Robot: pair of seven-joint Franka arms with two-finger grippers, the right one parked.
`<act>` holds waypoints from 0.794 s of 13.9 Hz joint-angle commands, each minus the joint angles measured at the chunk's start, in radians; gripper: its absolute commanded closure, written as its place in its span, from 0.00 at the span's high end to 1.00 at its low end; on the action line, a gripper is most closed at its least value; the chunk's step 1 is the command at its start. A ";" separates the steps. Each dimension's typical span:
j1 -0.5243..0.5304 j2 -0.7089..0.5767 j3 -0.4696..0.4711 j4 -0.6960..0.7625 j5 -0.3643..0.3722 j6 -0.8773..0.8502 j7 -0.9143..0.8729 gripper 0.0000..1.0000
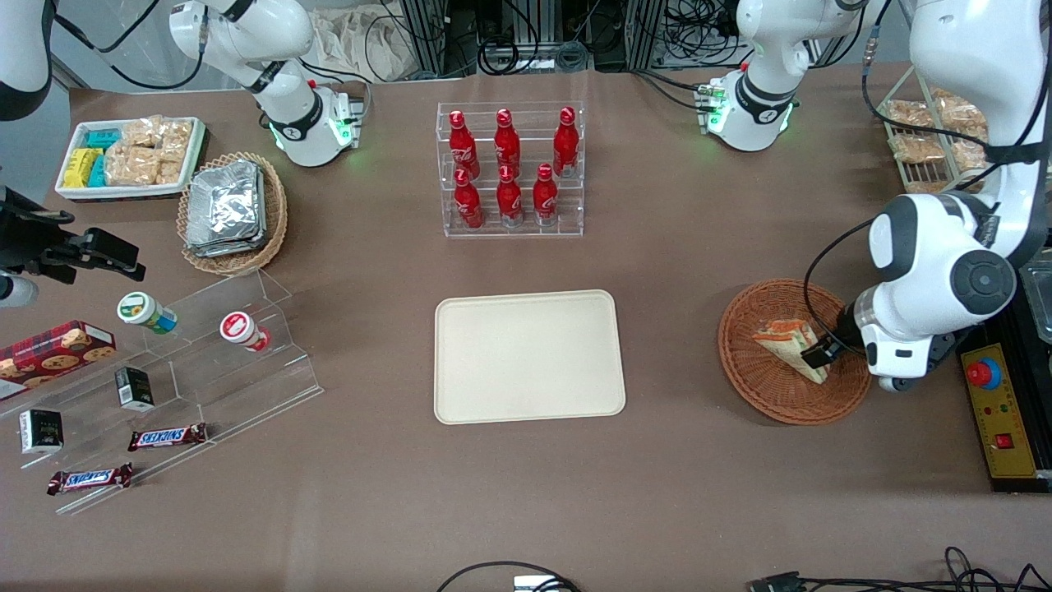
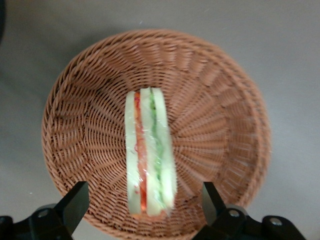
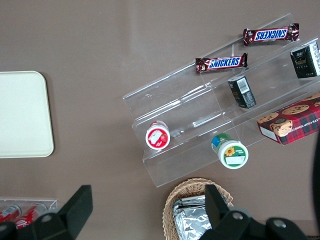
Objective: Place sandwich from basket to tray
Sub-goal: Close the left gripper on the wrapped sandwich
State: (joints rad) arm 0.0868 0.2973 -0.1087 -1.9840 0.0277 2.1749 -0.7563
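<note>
The sandwich [image 1: 787, 339] [image 2: 149, 155] lies in the reddish-brown wicker basket [image 1: 744, 329] [image 2: 220, 120] toward the working arm's end of the table, standing on edge with its orange-red and green layers facing up. My left gripper [image 1: 822, 352] [image 2: 143, 205] hovers over the basket, open. Its two black fingers [image 2: 75, 200] stand wide apart well above the sandwich without touching it. The cream-beige tray [image 1: 526, 358] [image 3: 22, 115] sits bare at the table's middle.
A clear rack of red bottles [image 1: 509, 168] stands farther from the front camera than the tray. A yellow control box with a red button [image 1: 998, 411] lies beside the basket. An acrylic step shelf [image 1: 205, 362] with snacks and a foil-packet basket [image 1: 233, 212] sit toward the parked arm's end.
</note>
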 commanded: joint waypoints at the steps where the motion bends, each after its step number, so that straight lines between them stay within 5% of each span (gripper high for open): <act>1: 0.037 -0.018 -0.009 -0.076 -0.005 0.077 -0.021 1.00; 11: 0.030 0.097 -0.014 -0.072 -0.075 0.147 -0.023 1.00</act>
State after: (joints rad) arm 0.1181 0.3763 -0.1137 -2.0585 -0.0376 2.3026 -0.7638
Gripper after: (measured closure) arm 0.000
